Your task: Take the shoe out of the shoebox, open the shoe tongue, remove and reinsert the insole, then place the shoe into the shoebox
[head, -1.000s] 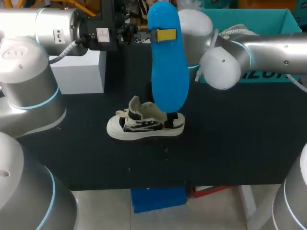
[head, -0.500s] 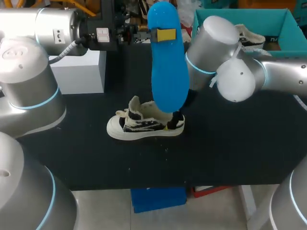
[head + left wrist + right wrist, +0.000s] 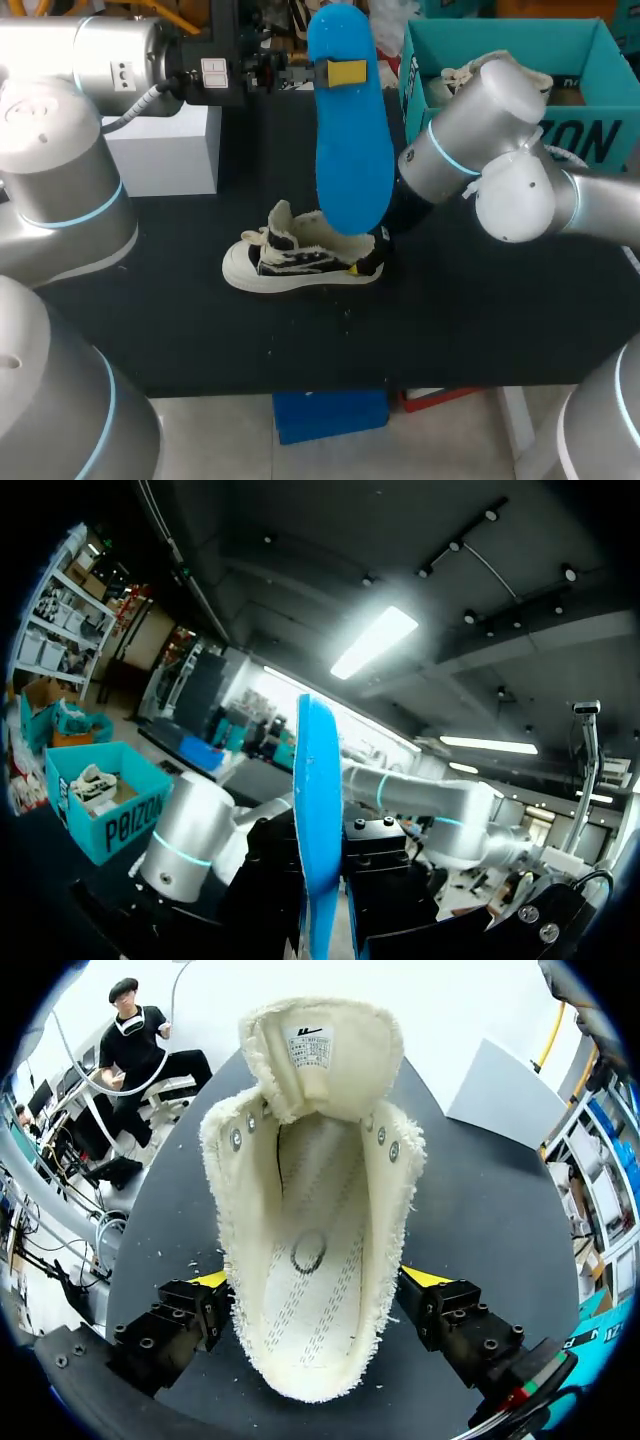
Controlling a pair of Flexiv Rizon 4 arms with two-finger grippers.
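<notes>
Right gripper (image 3: 318,1279) lower — wide, gripping shoe (image 3: 305,1190)

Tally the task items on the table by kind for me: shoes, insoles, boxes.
Shoes: 2 (table shoe, boxed shoe)
Insoles: 1 (blue insole)
Boxes: 2 (teal shoebox, white box)
Total: 5

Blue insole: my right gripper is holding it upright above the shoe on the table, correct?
No. The left gripper, not the right, holds the blue insole upright above the shoe on the table; the head view shows it.
</notes>
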